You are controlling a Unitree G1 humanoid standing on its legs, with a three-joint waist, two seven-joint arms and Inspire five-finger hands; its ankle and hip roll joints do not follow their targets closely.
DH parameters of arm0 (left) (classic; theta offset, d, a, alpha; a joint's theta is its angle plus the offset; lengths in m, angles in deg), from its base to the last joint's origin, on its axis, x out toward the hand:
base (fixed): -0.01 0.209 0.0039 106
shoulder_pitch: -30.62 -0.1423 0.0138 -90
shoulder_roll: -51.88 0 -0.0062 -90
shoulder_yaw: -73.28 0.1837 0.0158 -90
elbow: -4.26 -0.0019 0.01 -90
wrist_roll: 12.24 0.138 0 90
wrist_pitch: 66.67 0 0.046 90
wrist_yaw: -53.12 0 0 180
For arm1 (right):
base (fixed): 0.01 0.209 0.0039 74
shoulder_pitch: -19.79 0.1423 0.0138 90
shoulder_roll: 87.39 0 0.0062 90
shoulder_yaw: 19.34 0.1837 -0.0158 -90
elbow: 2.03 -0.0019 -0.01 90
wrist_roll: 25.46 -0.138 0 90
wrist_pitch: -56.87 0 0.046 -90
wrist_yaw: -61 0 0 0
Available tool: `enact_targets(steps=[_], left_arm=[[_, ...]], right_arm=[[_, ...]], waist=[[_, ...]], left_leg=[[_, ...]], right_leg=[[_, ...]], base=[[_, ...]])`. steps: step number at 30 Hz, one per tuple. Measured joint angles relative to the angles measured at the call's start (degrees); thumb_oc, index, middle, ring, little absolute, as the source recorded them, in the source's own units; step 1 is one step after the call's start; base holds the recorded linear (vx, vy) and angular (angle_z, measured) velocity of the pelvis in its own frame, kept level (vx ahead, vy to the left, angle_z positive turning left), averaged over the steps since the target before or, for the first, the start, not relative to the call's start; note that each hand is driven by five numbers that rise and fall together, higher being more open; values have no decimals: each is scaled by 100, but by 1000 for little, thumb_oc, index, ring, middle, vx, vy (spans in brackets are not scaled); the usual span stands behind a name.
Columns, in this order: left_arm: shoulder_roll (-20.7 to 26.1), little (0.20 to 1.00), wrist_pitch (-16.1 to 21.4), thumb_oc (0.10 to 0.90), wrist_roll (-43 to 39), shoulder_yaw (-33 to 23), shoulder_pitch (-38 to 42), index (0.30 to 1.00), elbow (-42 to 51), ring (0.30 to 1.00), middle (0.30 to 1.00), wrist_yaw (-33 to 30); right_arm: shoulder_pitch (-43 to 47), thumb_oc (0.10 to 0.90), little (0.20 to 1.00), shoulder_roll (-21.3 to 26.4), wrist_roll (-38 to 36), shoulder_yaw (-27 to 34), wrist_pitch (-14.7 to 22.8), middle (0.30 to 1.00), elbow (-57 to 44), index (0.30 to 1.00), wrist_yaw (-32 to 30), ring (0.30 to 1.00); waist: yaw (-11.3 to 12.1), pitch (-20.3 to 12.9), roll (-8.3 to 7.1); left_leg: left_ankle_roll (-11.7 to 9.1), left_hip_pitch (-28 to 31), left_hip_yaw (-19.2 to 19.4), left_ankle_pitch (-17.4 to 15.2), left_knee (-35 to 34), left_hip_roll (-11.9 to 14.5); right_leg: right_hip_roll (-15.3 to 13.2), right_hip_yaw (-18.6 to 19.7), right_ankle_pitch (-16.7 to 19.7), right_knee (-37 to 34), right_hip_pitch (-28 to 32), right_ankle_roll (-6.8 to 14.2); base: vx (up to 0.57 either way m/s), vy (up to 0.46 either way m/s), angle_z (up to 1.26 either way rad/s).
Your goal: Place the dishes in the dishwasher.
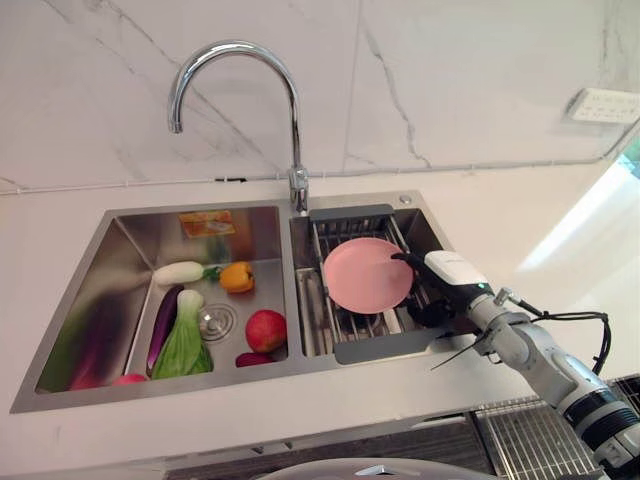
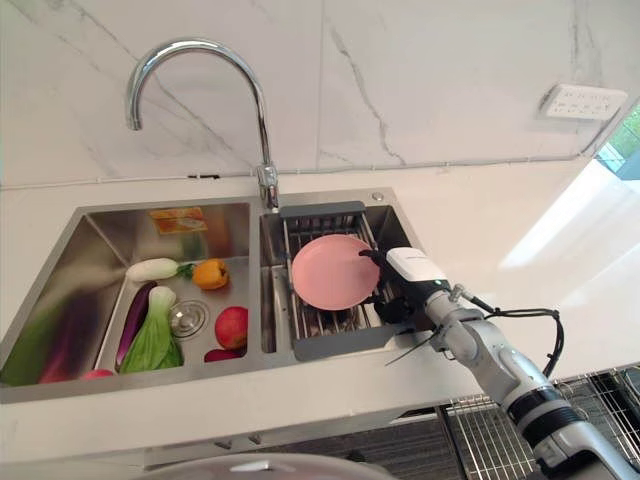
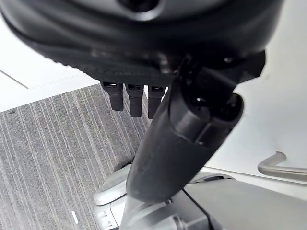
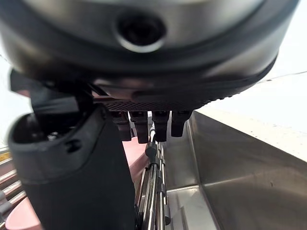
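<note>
Your right hand (image 1: 440, 290) — at the pink plate's (image 1: 366, 273) right edge, thumb over the rim, open, not pinching it. The plate lies on the rack (image 1: 352, 318), right of the tap (image 1: 296, 180). Left hand (image 3: 182, 129) — fingers straight, holding nothing, over floor.

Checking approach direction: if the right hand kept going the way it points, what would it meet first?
Probably the round pink plate on the wire rack; the right hand already sits at its rim, contact unclear.
</note>
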Motion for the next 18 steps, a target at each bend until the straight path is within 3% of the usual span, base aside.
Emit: enact_targets(steps=[12, 18], left_arm=[[-7, 900, 0, 800, 23, 69, 19, 900, 9, 900, 900, -19], [-19, 900, 0, 800, 259, 71, 11, 900, 51, 900, 900, -64]], right_arm=[[57, 800, 900, -180, 161, -125, -145, 900, 86, 900, -175, 900], [63, 800, 900, -181, 762, -161, -174, 900, 79, 900, -388, 900]], waist=[[-9, 15, 26], [-2, 18, 32]], left_leg=[[1, 2, 1, 5, 0, 2], [5, 1, 1, 8, 0, 3]], right_leg=[[3, 5, 0, -1, -1, -1], [2, 3, 0, -1, 0, -1]], base=[[0, 0, 0], [0, 0, 0]])
